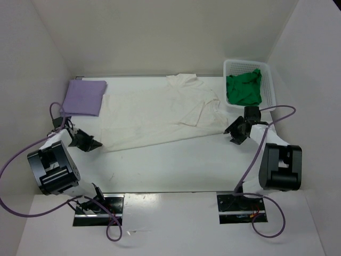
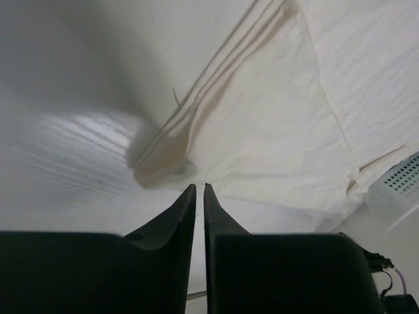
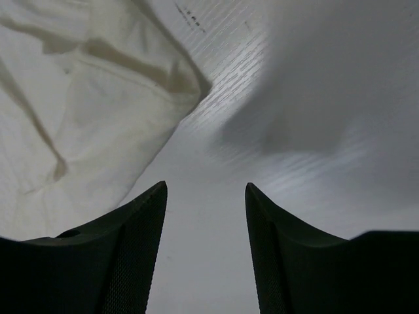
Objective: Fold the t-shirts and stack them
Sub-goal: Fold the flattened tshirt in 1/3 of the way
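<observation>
Top external view: the off-white t-shirt (image 1: 160, 114) lies spread out flat on the table (image 1: 176, 165).
Lavender t-shirt (image 1: 84, 97): folded into a rectangle, just beside the off-white t-shirt's far left edge.
Green t-shirt (image 1: 244, 88): bunched inside the white mesh basket (image 1: 270, 88), just past the off-white t-shirt's far right corner.
Left gripper (image 1: 90, 143): just beside the off-white t-shirt's near left corner, not touching it.
Right gripper (image 1: 234, 132): just off the off-white t-shirt's right edge.
Left wrist view: a hemmed corner of the off-white t-shirt (image 2: 275, 124) rests on the table just ahead of the fingertips.
Left gripper (image 2: 200, 186) state: parted by only a thin slit, nothing between the fingers.
Basket (image 2: 399, 183): to the right of the off-white t-shirt's far right corner.
Right wrist view: the off-white t-shirt (image 3: 78, 98) lies rumpled, ahead and to the left of the fingers.
Right gripper (image 3: 205, 186) state: spread wide, only bare table (image 3: 294, 98) between the fingers.
</observation>
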Tool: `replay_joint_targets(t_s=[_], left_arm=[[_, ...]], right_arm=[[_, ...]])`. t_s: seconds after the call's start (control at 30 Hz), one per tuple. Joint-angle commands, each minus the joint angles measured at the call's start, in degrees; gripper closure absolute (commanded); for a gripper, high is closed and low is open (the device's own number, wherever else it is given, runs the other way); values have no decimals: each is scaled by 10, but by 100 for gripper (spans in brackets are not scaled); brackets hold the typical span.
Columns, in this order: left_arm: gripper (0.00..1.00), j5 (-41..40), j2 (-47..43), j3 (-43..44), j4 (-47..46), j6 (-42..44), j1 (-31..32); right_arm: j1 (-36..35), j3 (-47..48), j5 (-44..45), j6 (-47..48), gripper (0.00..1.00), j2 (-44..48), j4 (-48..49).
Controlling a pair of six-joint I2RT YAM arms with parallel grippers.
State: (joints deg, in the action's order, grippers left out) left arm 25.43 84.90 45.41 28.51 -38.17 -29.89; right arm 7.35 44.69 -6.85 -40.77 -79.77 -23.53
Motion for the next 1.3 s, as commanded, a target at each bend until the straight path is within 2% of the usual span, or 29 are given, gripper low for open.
replay_joint_targets(t_s=[0.0, 0.03, 0.27, 0.33, 0.4, 0.43, 0.47, 0.5, 0.53, 0.6, 0.73, 0.97, 1.17, 1.2, 1.23, 1.27], left_arm=[[89, -1, 25, 17, -23, -14, -7], [93, -6, 25, 17, -23, -14, -7], [93, -6, 47, 11, -51, -9, -7], [90, -6, 53, 11, -51, -9, -7], [80, -6, 59, 11, -58, -9, -7], [79, -6, 64, 11, -64, -9, -7], [79, -6, 64, 5, -64, -9, -7], [79, -6, 70, 5, -64, -9, -7], [91, -6, 77, 5, -70, -9, -7], [100, -6, 77, 5, -75, -15, -13], [100, -6, 83, -7, -75, -20, -25], [100, 5, 40, -47, -47, -1, -40], [100, 13, -20, -41, 2, -1, -51], [100, 13, -26, -41, 2, -1, -51], [100, 13, -32, -41, 2, -1, -51], [100, 13, -32, -31, 2, -1, -51]], right_arm=[[-2, 37, 3, 18, 43, -48, 65], [-2, 57, 3, 18, 43, -77, 65], [-2, 76, 23, 2, 44, -154, 123], [-8, 87, 23, -5, 44, -175, 132], [-8, 93, 34, -11, 67, -192, 132], [-8, 93, 41, -11, 76, -209, 124], [-8, 99, 46, -18, 91, -209, 117], [-8, 99, 56, -24, 97, -209, 103], [-8, 90, 61, -24, 100, -196, 103], [-8, 62, 69, -32, 100, -167, 89], [13, 9, 63, -38, 100, -80, 36], [25, -48, 19, -85, 100, 131, -91], [-34, -29, 20, -91, 100, 161, -181], [-39, -29, 20, -91, 96, 170, -181], [-39, -23, 20, -91, 78, 175, -181], [-39, -23, 20, -85, 66, 175, -181]])
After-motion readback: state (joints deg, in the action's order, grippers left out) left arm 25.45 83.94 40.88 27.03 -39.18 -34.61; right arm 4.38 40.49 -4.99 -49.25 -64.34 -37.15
